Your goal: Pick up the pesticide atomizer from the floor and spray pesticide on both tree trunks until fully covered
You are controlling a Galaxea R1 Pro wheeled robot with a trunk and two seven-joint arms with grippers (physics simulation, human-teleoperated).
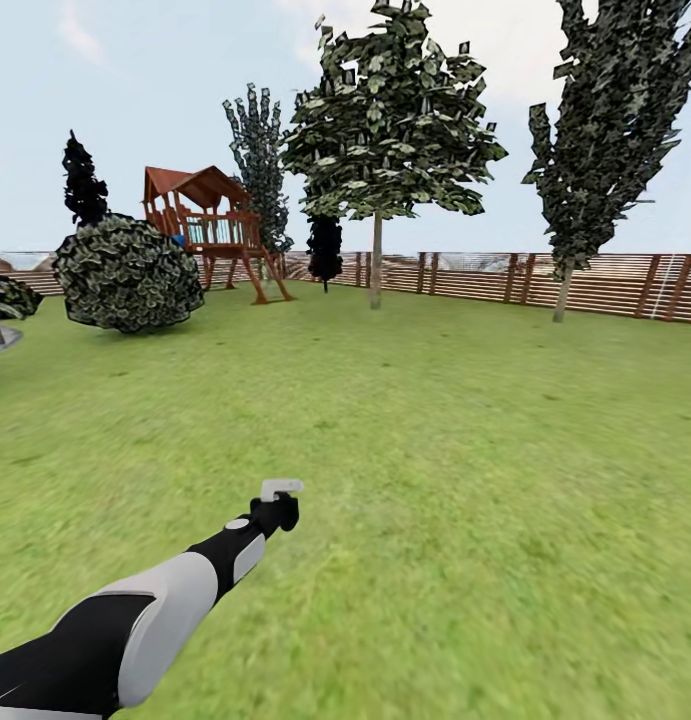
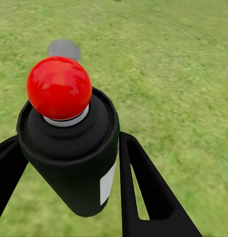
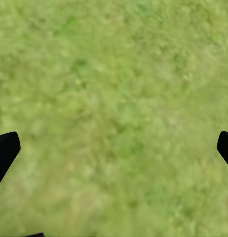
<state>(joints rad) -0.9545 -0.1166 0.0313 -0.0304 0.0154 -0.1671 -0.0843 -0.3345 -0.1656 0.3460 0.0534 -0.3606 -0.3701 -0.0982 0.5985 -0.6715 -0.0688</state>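
Left claw (image 2: 69, 197) pinches the black atomizer (image 2: 69, 148), red cap up; right claw (image 3: 114, 148) hangs spread over lawn (image 3: 114, 74).

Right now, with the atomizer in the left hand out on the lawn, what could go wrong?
1. Range: the trees stand far off by the fence; spraying from here would likely miss the trunks.
2. Grip: the left hand clamps the atomizer by its black body, so it might slip while driving.
3. The right hand is open over grass, so no backup hold.
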